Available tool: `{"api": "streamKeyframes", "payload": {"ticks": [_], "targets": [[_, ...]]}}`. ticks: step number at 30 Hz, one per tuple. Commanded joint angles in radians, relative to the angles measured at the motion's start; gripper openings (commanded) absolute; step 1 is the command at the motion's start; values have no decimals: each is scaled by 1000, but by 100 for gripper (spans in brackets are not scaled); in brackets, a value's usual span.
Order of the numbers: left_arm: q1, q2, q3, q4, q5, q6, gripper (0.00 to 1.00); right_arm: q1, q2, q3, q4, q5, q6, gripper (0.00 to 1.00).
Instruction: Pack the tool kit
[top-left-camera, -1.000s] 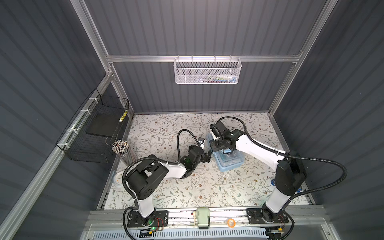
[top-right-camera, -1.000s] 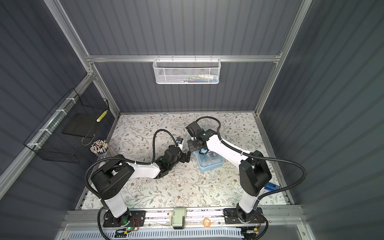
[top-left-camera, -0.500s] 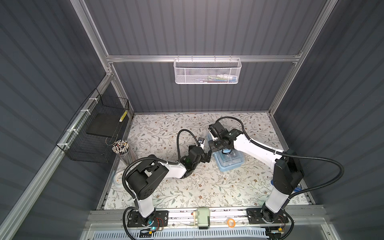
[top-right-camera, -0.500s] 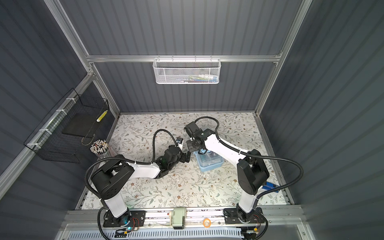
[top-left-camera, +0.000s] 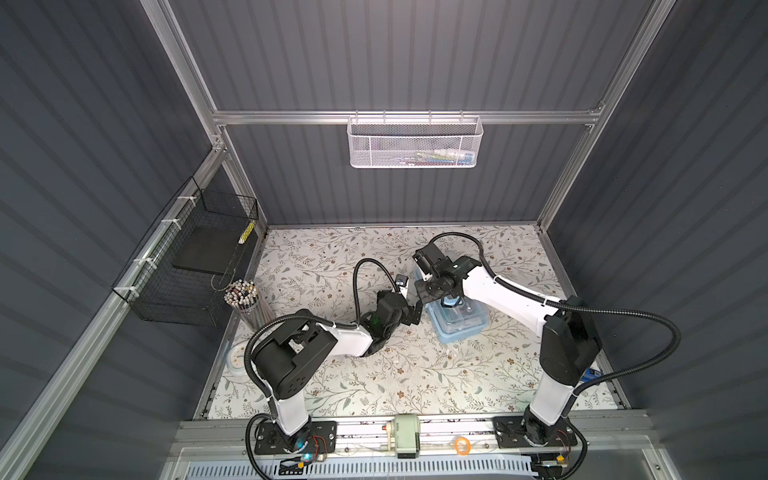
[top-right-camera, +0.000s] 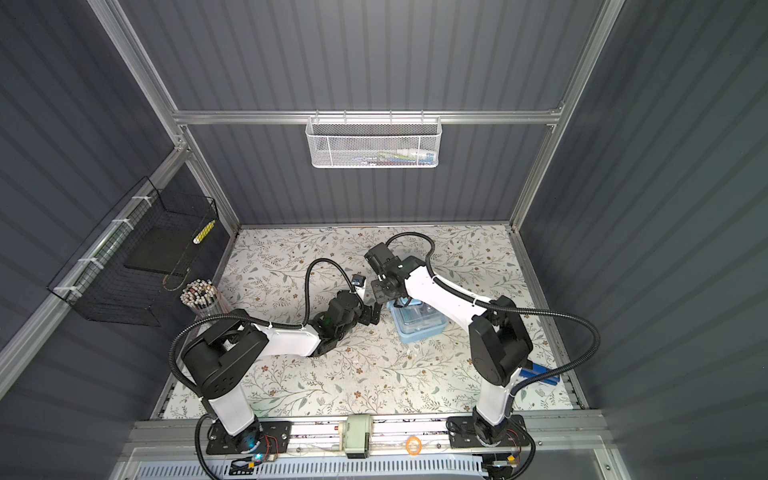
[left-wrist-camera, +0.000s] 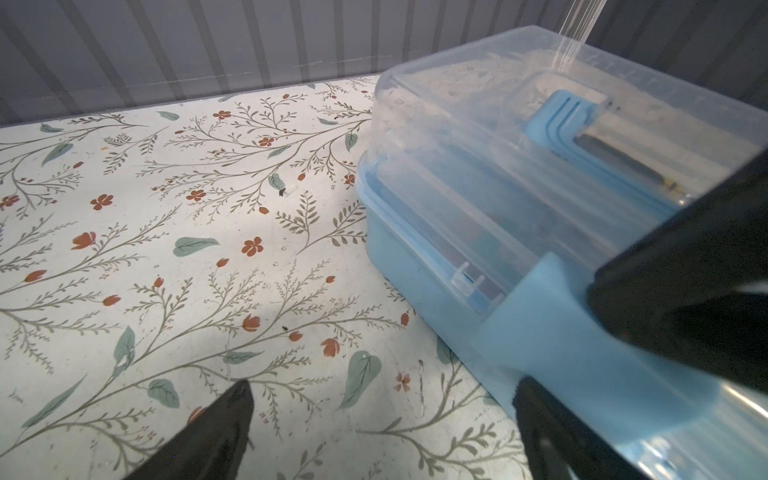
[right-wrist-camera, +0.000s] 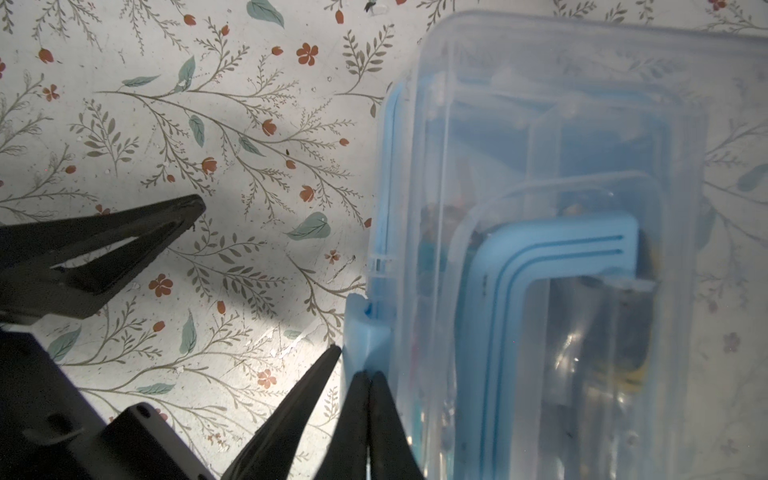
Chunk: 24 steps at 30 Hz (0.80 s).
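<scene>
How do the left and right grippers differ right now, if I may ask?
The left gripper is open; the right gripper is shut on nothing. The left gripper sits beside the box, one finger by its latch; the right gripper reaches down over the lid, tips at that latch. Both have black fingers.
</scene>
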Motion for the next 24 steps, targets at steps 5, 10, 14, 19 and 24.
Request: {"api": "streamKeyframes", "payload": {"ticks": [5,10,14,19,24], "targets": [[4,6,11,14,17,-14,99,12,30,24,-57,24,11,6],[5,7,9,14,18,-19,99,16,35,24,-62,34,12,6],[5,7,5,14,19,-21,99,17,37,23,-65,35,14,6],[5,2,0,14,18,-21,99,20,40,21,-66,29,14,6],[4,-11,-7,4,13,-21,99,22,39,15,-65,28,19,7]]}}
